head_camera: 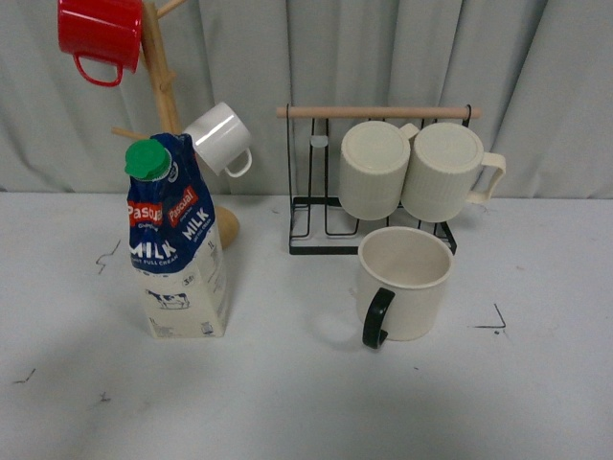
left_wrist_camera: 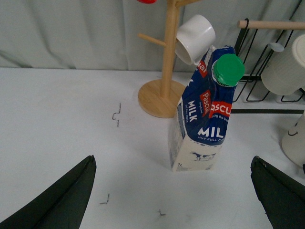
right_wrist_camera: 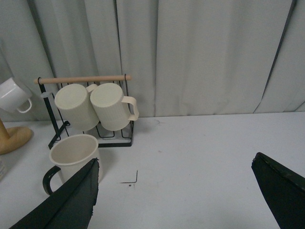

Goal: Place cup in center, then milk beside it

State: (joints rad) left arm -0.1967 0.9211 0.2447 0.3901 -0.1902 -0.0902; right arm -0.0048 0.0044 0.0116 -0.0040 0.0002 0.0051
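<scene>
Well, I am judging nothing done yet: on the bench (head_camera: 306, 412), the milk (head_camera: 177, 249) is standing upright straight ahead of the left end effector (left_wrist_camera: 172, 160), which is hanging spread wide and empty. The cup (head_camera: 402, 283) is sitting ahead of the right end effector (right_wrist_camera: 176, 160), off its centre line toward the milk; that one is gaping empty too. Both placements are waiting.

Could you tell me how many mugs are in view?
5: red mug and white mug on the wooden tree, two ribbed mugs on the wire rack, the cup on the table.
</scene>
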